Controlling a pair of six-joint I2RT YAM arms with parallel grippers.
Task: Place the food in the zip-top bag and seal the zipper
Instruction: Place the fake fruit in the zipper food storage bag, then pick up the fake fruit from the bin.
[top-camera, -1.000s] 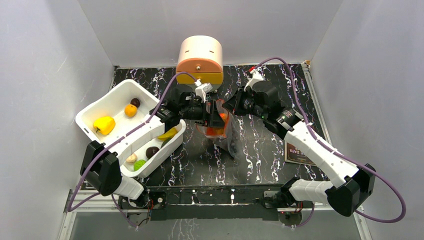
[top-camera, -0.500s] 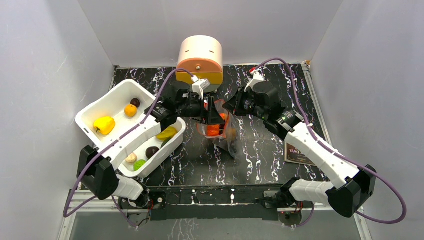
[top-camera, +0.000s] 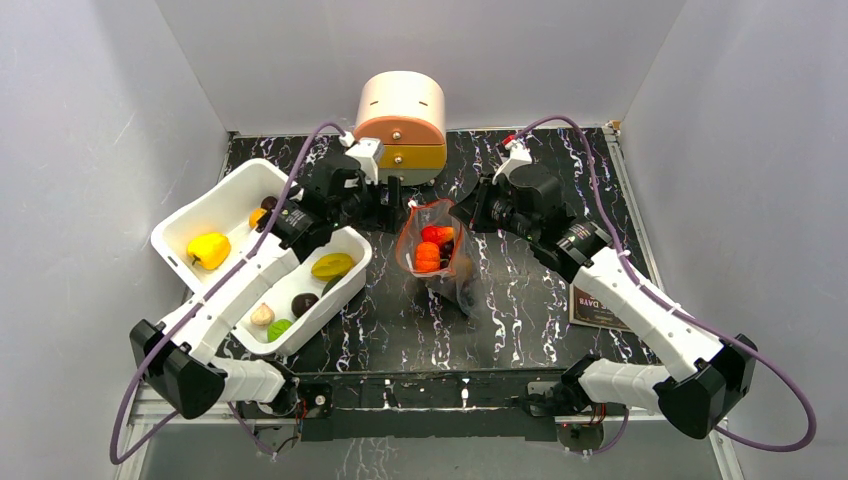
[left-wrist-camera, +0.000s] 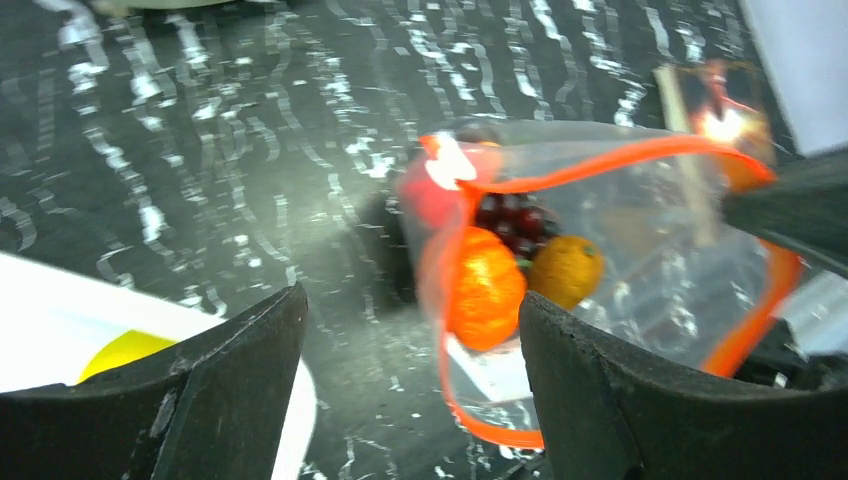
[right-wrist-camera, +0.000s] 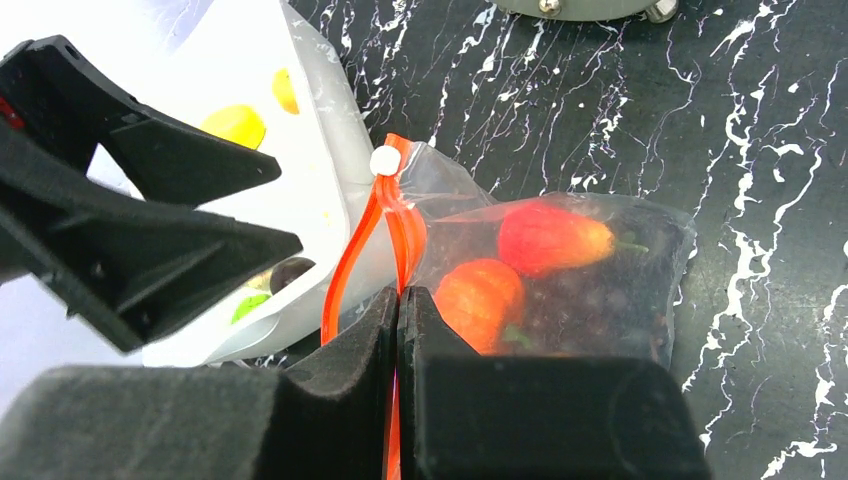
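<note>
At frame centre, the right claw (right-wrist-camera: 399, 297) is clamped on the zipper (right-wrist-camera: 403, 232), propping the zip-top bag (top-camera: 447, 278) upright so its food (top-camera: 428, 250) cannot spill. The left claw (top-camera: 392, 205) hangs wide open and empty between the bag and the white tub (top-camera: 200, 215).

Lab test booth: white panel walls (top-camera: 90, 150), marbled tabletop (top-camera: 520, 320).

In the top view you get bright, even light from above; the walls (top-camera: 90, 150) read white, and shadows on the dark table (top-camera: 520, 320) are faint. In the left wrist view you see motion blur smearing the table's veins and a glare spot on the zip-top bag (left-wrist-camera: 640, 260). In the right wrist view the right gripper (right-wrist-camera: 398, 300) looks soft, while the bag is sharp.
</note>
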